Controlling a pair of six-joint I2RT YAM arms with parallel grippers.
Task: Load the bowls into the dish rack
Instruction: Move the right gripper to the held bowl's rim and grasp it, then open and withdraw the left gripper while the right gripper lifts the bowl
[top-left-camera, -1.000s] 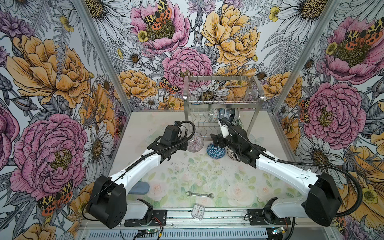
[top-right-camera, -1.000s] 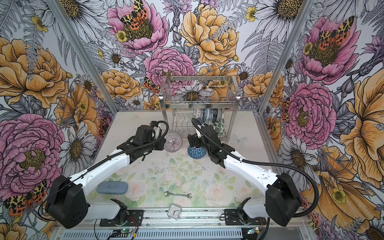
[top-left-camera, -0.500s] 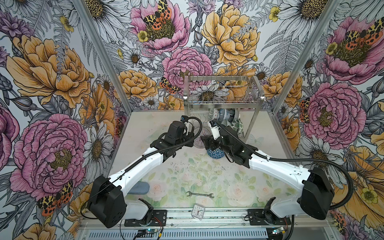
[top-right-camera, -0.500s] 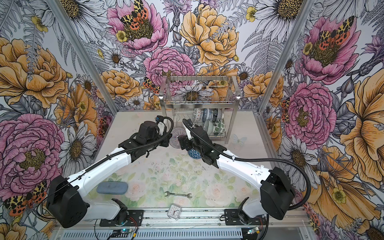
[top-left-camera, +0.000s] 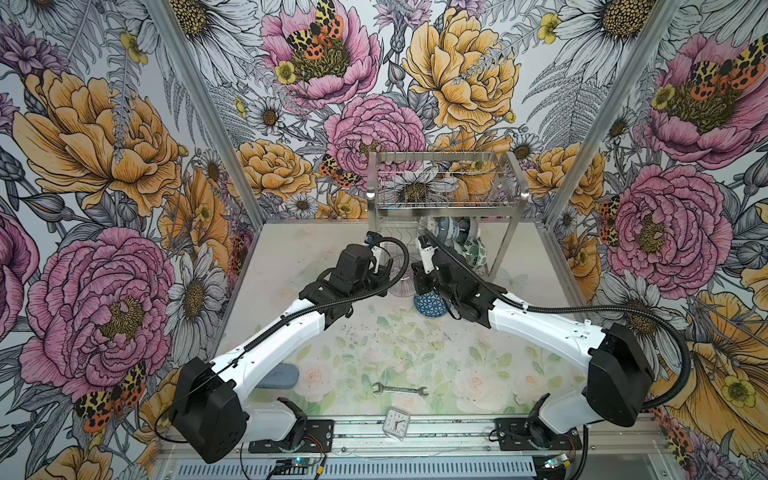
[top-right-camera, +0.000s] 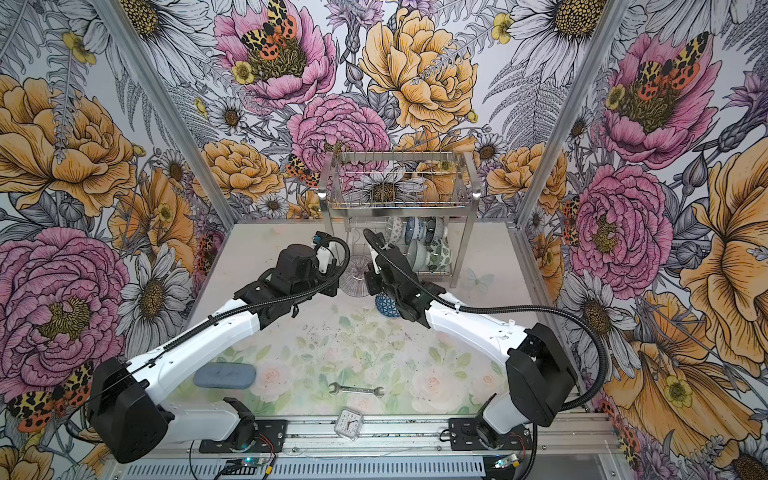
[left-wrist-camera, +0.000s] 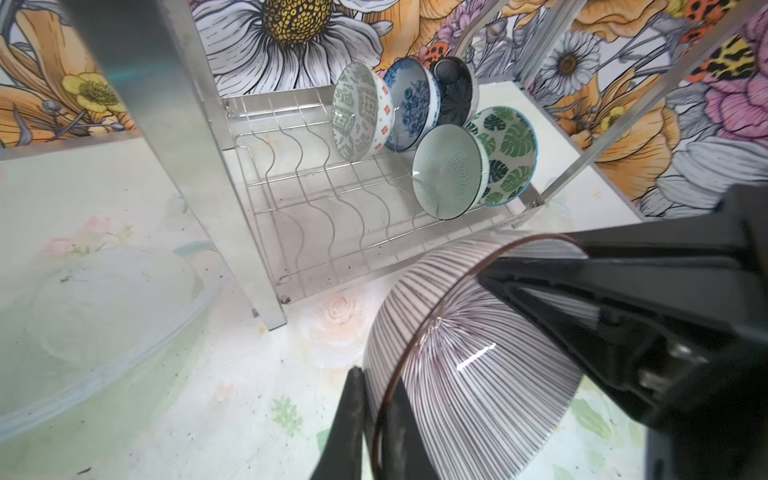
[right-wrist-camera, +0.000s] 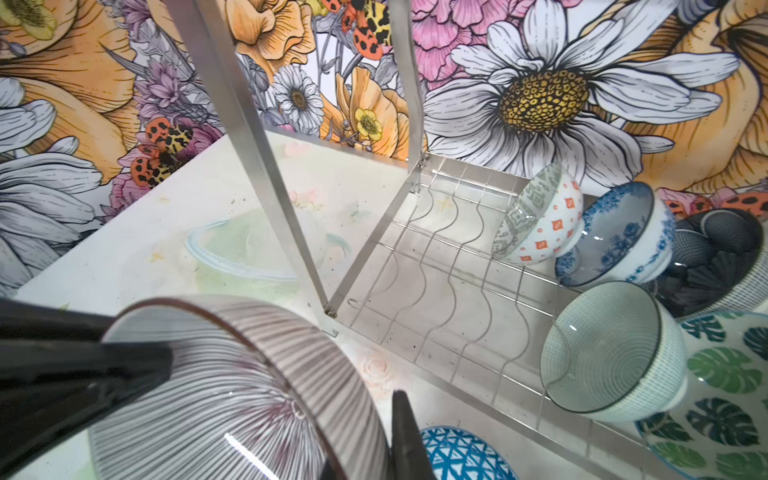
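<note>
Left end effector (left-wrist-camera: 376, 399) pinching striped bowl (left-wrist-camera: 469, 374) rim; right end effector (right-wrist-camera: 384, 415) pinching opposite rim. Bowl tilting just in front of dish rack (top-left-camera: 444, 203). Five other bowls (left-wrist-camera: 449, 178) standing in lower tier; blue bowl (top-left-camera: 430, 305) sitting on bench (top-left-camera: 374, 345).

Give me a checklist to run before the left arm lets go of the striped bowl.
1. Left gripper shut on the striped bowl, fingers pinching the rim: ok.
2. Right gripper shut on the same rim, across from the left: ok.
3. Dish rack has bare wavy slots beside the red-lattice bowl: ok.
4. Striped bowl apart from the rack's front leg: ok.
5. Blue triangle-patterned bowl lies on the table under the right arm; clearance from it: cannot tell.
</note>
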